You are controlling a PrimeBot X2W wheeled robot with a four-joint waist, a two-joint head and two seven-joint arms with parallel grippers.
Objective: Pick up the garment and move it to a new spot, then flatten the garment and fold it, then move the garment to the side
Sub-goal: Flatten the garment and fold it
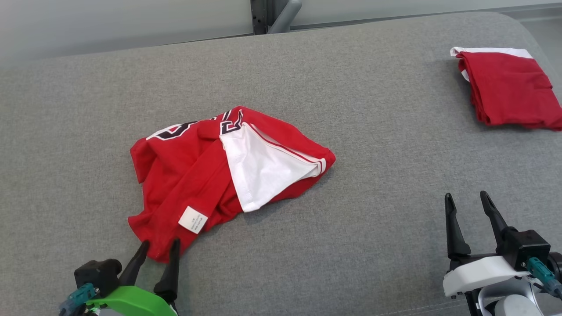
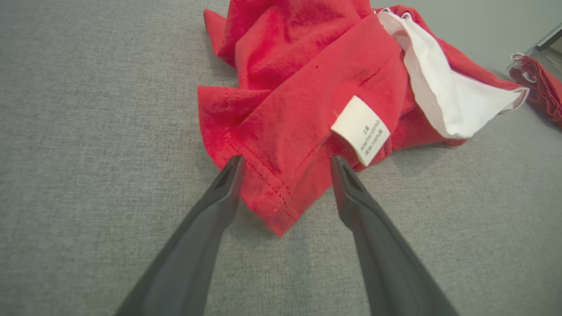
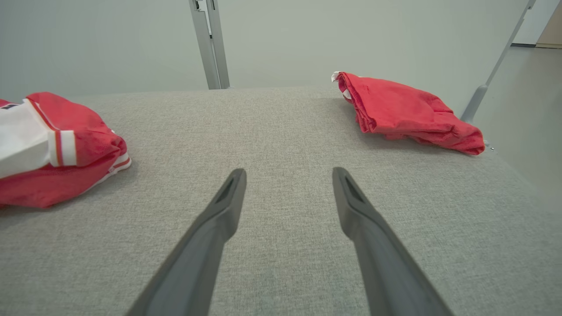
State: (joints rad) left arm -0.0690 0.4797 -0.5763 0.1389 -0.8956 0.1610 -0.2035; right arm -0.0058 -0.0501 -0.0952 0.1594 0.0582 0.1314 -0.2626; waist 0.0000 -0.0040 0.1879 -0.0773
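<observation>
Garment (image 1: pixel 189 175): red jersey, crumpled in a loose heap on the grey fabric-covered desk (image 1: pixel 351 241), left of centre and closer to the near edge than the far one. A white panel (image 1: pixel 259 175) with red and white striped trim is turned outward on its right side. Dark lettering with white outline shows along the far edge of the heap. A white care label (image 1: pixel 193 219) lies face up near the garment's near corner.

Left gripper (image 1: pixel 160 242): at the near left part of the desk, jaws well apart, nothing clamped. In the left wrist view the gripper (image 2: pixel 286 159) has one finger on each side of the garment's (image 2: pixel 285 87) stitched corner hem, which points back between them; the label (image 2: pixel 361 130) sits just beyond the right-hand fingertip. Whether the fingertips touch the cloth cannot be told.

Right gripper (image 1: pixel 465 194): at the near right of the desk, jaws apart and empty, well clear of the garment. In the right wrist view this gripper (image 3: pixel 289 170) is over bare grey fabric.

Second red garment (image 1: pixel 509 92): folded, with a white edge, lying at the far right corner of the desk, well apart from the first
</observation>
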